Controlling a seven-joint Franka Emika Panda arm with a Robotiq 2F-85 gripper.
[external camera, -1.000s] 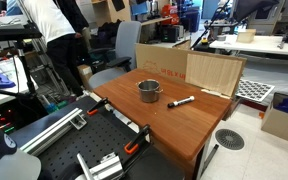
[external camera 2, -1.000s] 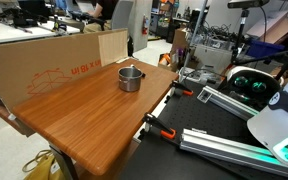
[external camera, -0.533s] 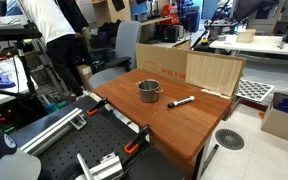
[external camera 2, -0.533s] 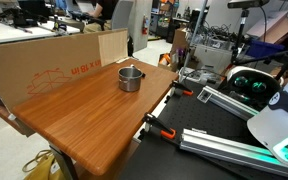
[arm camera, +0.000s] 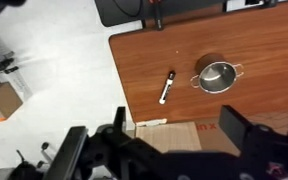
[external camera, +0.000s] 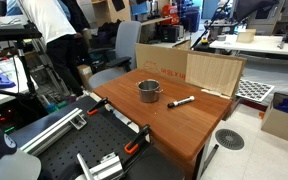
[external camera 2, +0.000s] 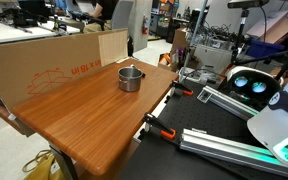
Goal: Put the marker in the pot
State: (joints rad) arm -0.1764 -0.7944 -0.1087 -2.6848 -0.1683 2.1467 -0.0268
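1. The marker (external camera: 181, 102) is lying flat on the wooden table (external camera: 174, 130), just beside the pot (external camera: 149, 91) and apart from it. It is not inside the pot. You are looking at a slim white marker with a black cap. In the wrist view, the marker (arm camera: 167, 87) is showing a lighter, whitish end that is pointing toward the cardboard (arm camera: 179, 135).

2. The pot is standing upright on the table. It is round, silver-grey metal with straight sides and a shiny inside.

3. The views are differing as follows:
- The wrist view is looking straight down. The pot (arm camera: 217, 77) is showing two small side handles there, and the marker is lying at a slant beside it.
- An exterior view is showing the pot (external camera 2: 131, 78) in front of a cardboard sheet (external camera 2: 54, 60) with red print. You cannot make out the marker there.
- An exterior view is showing a person (external camera: 54, 30) standing behind the table.

4. You are counting one marker, one pot and one claw.

5. Only the wrist view is showing the claw (arm camera: 174, 122). It is hanging high above the table with its jaws spread wide, gripping nothing.
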